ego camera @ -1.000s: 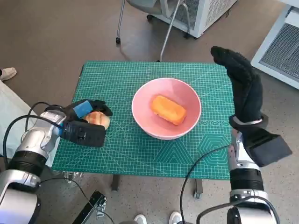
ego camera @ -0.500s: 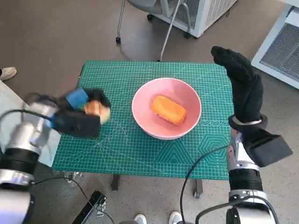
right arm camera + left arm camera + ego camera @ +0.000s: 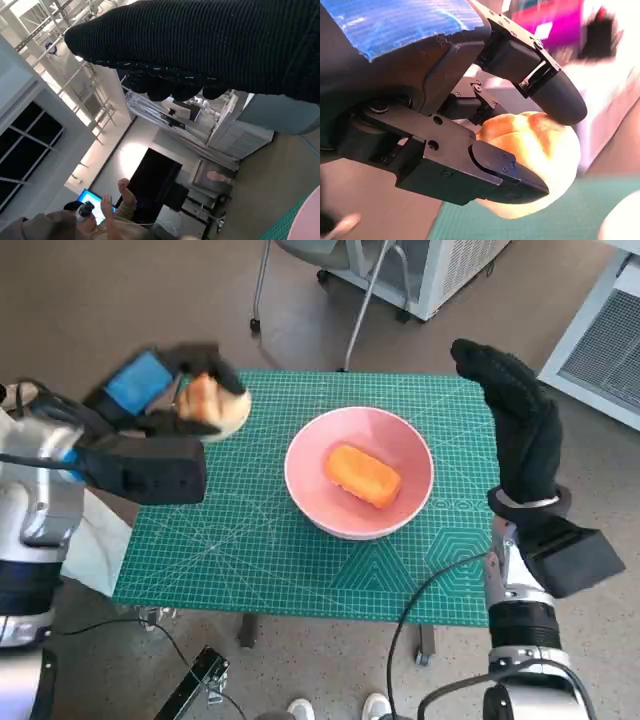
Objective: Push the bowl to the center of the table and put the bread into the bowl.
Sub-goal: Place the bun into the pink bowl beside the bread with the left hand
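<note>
A pink bowl (image 3: 302, 485) sits near the middle of the green cutting mat (image 3: 260, 560), with an orange loaf of bread (image 3: 362, 474) lying inside it. My left hand (image 3: 165, 400) is lifted above the mat's far left corner and grips a round golden bread roll (image 3: 210, 400). In the left wrist view the black fingers (image 3: 500, 172) clamp that roll (image 3: 540, 150) from both sides. My right hand (image 3: 515, 420) stands upright beside the bowl at the mat's right edge, fingers straight and holding nothing.
Chair legs on castors (image 3: 300, 300) and a white cabinet (image 3: 430, 270) stand beyond the table's far edge. A white rack (image 3: 610, 340) is at the far right. A person (image 3: 65, 220) shows in the right wrist view.
My left hand has lifted the bread roll off the mat's left side and carried it up and toward the far left corner. The bowl and the right hand stayed put.
</note>
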Controlling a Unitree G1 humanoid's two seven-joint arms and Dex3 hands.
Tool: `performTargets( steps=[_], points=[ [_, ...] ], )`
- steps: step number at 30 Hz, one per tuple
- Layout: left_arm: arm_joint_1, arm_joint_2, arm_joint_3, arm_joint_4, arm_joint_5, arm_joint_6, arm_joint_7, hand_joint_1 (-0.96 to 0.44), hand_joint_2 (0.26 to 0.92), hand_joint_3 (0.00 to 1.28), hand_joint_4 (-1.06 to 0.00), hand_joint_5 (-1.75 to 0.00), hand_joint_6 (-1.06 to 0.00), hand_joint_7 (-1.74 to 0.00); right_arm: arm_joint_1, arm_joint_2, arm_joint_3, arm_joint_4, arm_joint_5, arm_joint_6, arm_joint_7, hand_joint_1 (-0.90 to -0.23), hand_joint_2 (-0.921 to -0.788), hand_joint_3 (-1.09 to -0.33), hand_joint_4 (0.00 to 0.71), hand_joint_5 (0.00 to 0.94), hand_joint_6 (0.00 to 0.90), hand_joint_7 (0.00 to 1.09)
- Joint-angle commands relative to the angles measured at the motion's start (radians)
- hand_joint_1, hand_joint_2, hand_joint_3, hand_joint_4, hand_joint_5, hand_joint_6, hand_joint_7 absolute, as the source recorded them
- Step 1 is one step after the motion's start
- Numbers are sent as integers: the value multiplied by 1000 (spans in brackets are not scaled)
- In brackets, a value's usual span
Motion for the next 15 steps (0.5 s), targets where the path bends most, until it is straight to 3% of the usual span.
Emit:
performTargets(
  steps=[1, 15],
  points=[
    [4, -43, 26, -104, -34, 23, 1, 2, 918, 47, -684, -1173, -685, -1107, 21, 6, -3, 12, -2, 6, -6, -452, -921, -631, 466, 10, 157, 927],
    [-40, -212, -91, -29, -9, -105, 95, 2, 920, 50, -647, -1211, -707, -1081, 18, 9, -3, 17, -13, 1, -18, -448, -920, -634, 466, 10, 159, 922]
  ],
)
